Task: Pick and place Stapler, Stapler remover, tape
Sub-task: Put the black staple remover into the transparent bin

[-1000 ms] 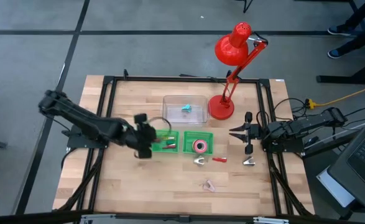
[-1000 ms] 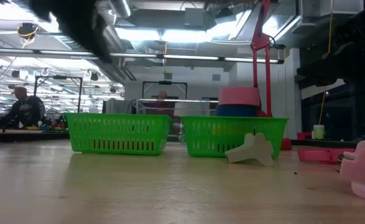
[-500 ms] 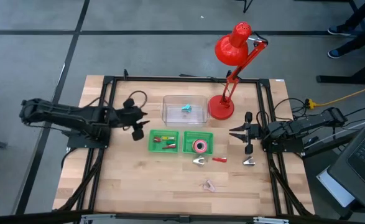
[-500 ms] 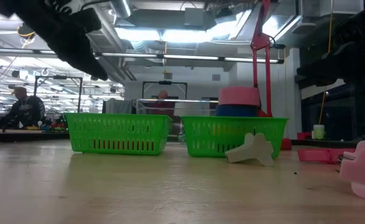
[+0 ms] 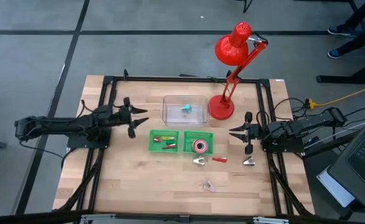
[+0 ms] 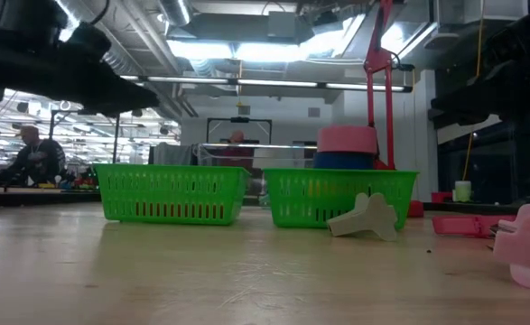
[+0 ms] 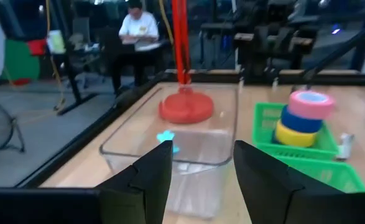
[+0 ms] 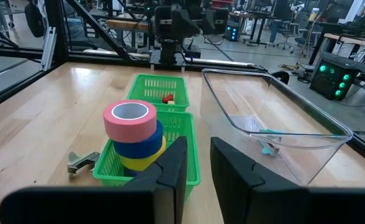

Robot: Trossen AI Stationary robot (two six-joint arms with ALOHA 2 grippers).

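**Both tools empty, tape stacked in the right basket**

My left tool (image 5: 132,118) hangs above the desk (image 5: 138,180) near its left edge, beside the clear tub (image 5: 184,109), its fingers (image 7: 151,174) spread apart and holding nothing. My right tool (image 5: 239,132) waits over the right side of the desk, by the base of the red lamp (image 5: 221,107); its fingers (image 8: 176,163) stand a little apart with nothing between them. The tape (image 8: 133,135) sits in a stack, pink over blue over yellow, in the right green basket (image 5: 198,144). The left green basket (image 5: 163,141) holds small red and yellow pieces. Two metal staple removers (image 5: 199,161) and a red item lie on the desk just in front of the baskets.
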